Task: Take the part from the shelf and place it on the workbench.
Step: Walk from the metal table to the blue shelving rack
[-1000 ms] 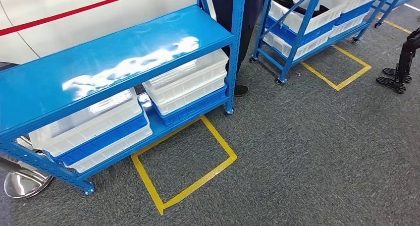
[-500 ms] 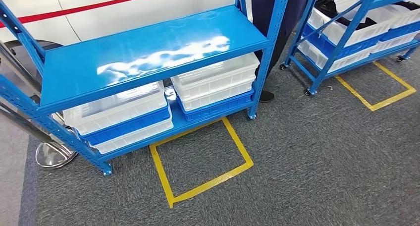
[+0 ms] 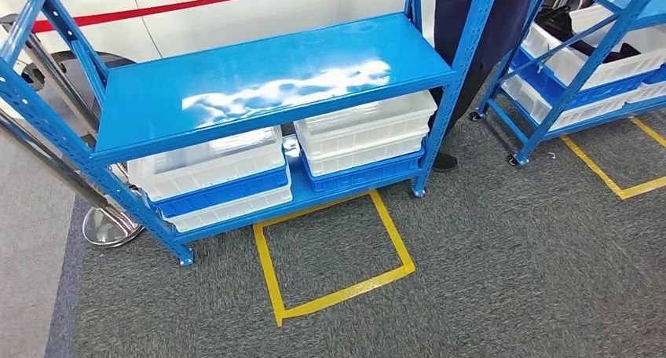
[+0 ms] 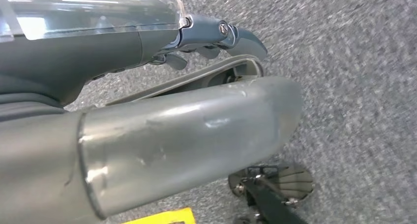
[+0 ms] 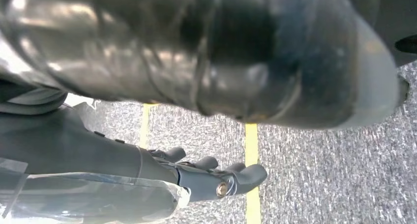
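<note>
A: What is shown at the centre of the head view?

B: A blue shelf (image 3: 267,83) is shown on grey carpet (image 3: 510,279). Its glossy upper board is bare and marked by reflected light. On the lower level two stacks of white and blue bins are seen side by side: the left stack (image 3: 212,177) and the right stack (image 3: 365,138). No loose part can be made out; whether one lies inside the bins cannot be told.

A: What is found around the shelf?

B: A square of yellow tape (image 3: 334,256) is laid on the carpet just near of the shelf. A chrome post base (image 3: 110,226) stands at the shelf's left near leg. A person's dark trouser leg and shoe (image 3: 471,60) are seen behind the right upright. A second blue rack (image 3: 581,60), loaded with white bins, stands to the far right beside another taped outline. A white panel with a red stripe (image 3: 196,9) is seen on the far side.

A: How are the hands presented?

B: The left hand (image 4: 206,37) is seen over carpet, its dark fingers slightly curled, loosely apart, holding nothing. The right hand (image 5: 216,177) is likewise shown over carpet and yellow tape, fingers gently bent, apart, holding nothing.
</note>
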Available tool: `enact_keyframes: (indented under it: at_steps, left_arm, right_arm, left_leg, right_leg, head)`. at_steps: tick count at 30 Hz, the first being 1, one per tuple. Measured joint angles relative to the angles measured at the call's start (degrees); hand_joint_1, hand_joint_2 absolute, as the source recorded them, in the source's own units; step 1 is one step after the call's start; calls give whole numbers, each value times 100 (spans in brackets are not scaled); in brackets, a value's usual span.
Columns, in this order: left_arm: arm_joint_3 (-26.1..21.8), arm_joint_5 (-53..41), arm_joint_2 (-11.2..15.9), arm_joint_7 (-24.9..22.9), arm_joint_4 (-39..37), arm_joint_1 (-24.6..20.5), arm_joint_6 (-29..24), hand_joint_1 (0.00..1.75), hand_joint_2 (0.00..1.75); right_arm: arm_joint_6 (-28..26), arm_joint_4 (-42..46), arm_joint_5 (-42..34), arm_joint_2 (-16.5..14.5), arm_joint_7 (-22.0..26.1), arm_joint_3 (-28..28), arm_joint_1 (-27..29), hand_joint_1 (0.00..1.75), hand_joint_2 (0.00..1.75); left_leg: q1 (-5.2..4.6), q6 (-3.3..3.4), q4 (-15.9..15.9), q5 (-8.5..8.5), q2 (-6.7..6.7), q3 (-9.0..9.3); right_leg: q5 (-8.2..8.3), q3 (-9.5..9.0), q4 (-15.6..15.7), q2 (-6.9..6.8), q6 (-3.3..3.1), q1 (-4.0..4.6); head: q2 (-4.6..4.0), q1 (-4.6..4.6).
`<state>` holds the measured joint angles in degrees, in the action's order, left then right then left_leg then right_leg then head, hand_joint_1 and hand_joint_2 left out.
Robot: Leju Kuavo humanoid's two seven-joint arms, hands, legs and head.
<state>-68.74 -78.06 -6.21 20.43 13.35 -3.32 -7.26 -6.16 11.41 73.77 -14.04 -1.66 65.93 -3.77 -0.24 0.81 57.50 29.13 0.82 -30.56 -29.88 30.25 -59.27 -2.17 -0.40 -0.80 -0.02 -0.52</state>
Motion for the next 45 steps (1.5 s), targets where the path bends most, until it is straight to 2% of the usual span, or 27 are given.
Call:
enact_keyframes:
  at_steps: [2,4,8,10,11,12,14,15,16,18,19,20,21,23,24,25,26,28,29,31,33,35,38,39,40,43,45]
  left_arm:
    - [0,-1,-2,2,2,17,4,0,0]
    - [0,-1,-6,0,3,37,8,0,0]
    - [0,-1,-22,1,3,38,9,0,0]
    - [-1,-2,-36,0,3,47,9,0,0]
    - [-1,-4,-47,-1,3,53,9,0,0]
    - [-1,-7,-58,-2,3,62,9,0,0]
    - [-2,-12,-82,-9,2,57,8,0,0]
    - [-3,-14,-89,-15,2,45,3,0,0]
    - [-3,-17,-92,-21,2,22,-4,0,0]
    - [-2,-32,-95,-21,3,-13,-26,0,0]
    - [-1,-40,-98,-16,3,-22,-36,0,0]
    - [-1,-47,-102,-10,3,-23,-44,0,0]
    - [0,-51,-105,-6,3,-18,-49,0,0]
    - [0,-51,-104,-5,3,-5,-55,0,0]
    - [0,-51,-104,-5,3,-3,-56,0,0]
    - [0,-51,-103,-4,3,-2,-57,0,0]
    - [0,-51,-103,-3,3,-1,-59,0,0]
    - [0,-54,-103,-1,3,3,-66,0,0]
    - [0,-55,-103,1,3,-4,-69,0,0]
    - [0,-57,-103,9,3,-24,-79,0,0]
    - [0,-58,-104,25,3,-25,-91,0,0]
    - [0,-59,-107,37,3,-21,-101,0,0]
    - [0,-60,-104,39,3,-20,-111,0,0]
    - [0,-60,-103,38,3,-19,-115,0,0]
    - [0,-60,-101,36,3,-18,-117,0,0]
    - [0,-68,-107,28,3,-16,-118,0,0]
    - [0,-80,-115,13,3,-33,-117,0,0]
  right_arm:
    - [5,0,0,1,1,4,-7,0,0]
    - [8,0,0,5,2,8,-11,0,0]
    - [11,0,0,32,2,27,4,0,0]
    - [25,0,0,55,1,33,38,0,0]
    - [33,0,1,68,3,34,62,0,0]
    - [39,0,2,80,5,37,92,0,0]
    - [41,0,4,99,11,44,113,0,0]
    - [40,0,4,103,14,47,103,0,0]
    - [39,0,7,105,17,49,81,0,0]
    - [38,0,30,106,27,49,58,0,0]
    - [38,0,50,108,31,49,57,0,0]
    - [38,0,72,110,35,49,56,0,0]
    - [38,0,87,111,37,49,55,0,0]
    - [40,0,102,110,37,49,52,0,0]
    - [40,0,103,110,37,48,52,0,0]
    - [40,0,104,109,38,48,52,0,0]
    - [39,0,108,109,42,47,50,0,0]
    - [37,0,122,108,54,43,50,0,0]
    - [37,0,132,108,64,40,47,0,0]
    - [37,0,155,108,81,33,46,0,0]
    - [31,0,168,109,97,28,45,0,0]
    - [19,0,168,109,112,27,38,0,0]
    - [9,0,160,110,114,27,30,0,0]
    - [8,0,149,110,110,27,30,0,0]
    - [10,0,140,110,107,27,31,0,0]
    - [48,0,178,114,102,22,44,0,0]
    - [73,0,218,121,92,10,60,0,0]
  left_leg:
    - [-2,78,-113,5,-37,120]
    - [22,162,-184,-1,-65,290]
    - [35,191,-199,170,-107,540]
    - [46,165,-199,325,-156,727]
    - [53,149,-199,416,-173,836]
    - [59,127,-200,514,-187,940]
    - [54,46,-203,672,-205,1080]
    - [57,2,-218,712,-207,1125]
    - [60,-52,-192,681,-210,1134]
    - [76,-132,224,429,-191,941]
    - [84,-169,609,286,-177,718]
    - [92,-196,1012,249,-161,455]
    - [100,-220,1322,354,-149,203]
    - [112,-259,1548,828,-136,-166]
    - [117,-269,1480,973,-131,-266]
    - [123,-274,1295,932,-126,-306]
    - [129,-272,1002,696,-117,-290]
    - [124,-225,350,63,-20,-219]
    - [106,-182,160,-117,46,-209]
    - [63,-73,88,-188,108,-251]
    - [72,24,40,-298,38,-206]
    - [96,96,-24,-340,-9,-151]
    - [75,157,-30,-319,-46,-138]
    - [68,161,-26,-302,-63,-129]
    - [64,158,-18,-282,-84,-113]
    - [56,94,36,-201,-189,-70]
    - [56,31,68,-164,-253,-93]
  right_leg:
    - [64,-49,-65,5,97,-22]
    - [23,44,-325,91,154,-36]
    - [-416,950,-1456,199,205,-46]
    - [-422,1170,-1365,200,222,-46]
    - [-251,1176,-1086,201,218,-44]
    - [123,1156,-761,204,191,-37]
    - [716,1140,-357,216,105,2]
    - [862,1137,-304,221,40,29]
    - [799,1117,-306,225,-20,50]
    - [723,963,-194,213,-121,43]
    - [689,852,-109,203,-156,30]
    - [652,730,-20,196,-178,17]
    - [610,617,42,194,-192,15]
    - [503,424,96,204,-188,10]
    - [443,339,98,207,-179,9]
    - [384,261,93,208,-167,7]
    - [328,190,85,206,-152,6]
    - [235,92,68,189,-112,10]
    - [201,71,59,176,-82,15]
    - [146,41,57,124,-3,23]
    - [78,7,39,84,81,25]
    - [-150,121,-274,125,125,18]
    - [-619,673,-1300,186,146,4]
    - [-618,792,-1469,189,150,4]
    - [-491,805,-1416,190,148,4]
    - [126,411,-418,349,101,7]
    - [232,257,-55,464,62,21]
  head:
    - [1,3]
    - [1,-2]
    - [0,-5]
    - [1,-7]
    - [1,-7]
    - [1,-9]
    - [1,-5]
    - [1,-6]
    - [1,-3]
    - [1,-5]
    - [1,-3]
    - [1,-3]
    - [1,-2]
    - [1,-2]
    - [1,-2]
    - [0,-2]
    - [0,-2]
    - [1,-4]
    - [1,-1]
    - [1,4]
    - [1,7]
    - [1,4]
    - [1,5]
    - [1,5]
    - [1,5]
    - [0,5]
    - [0,5]
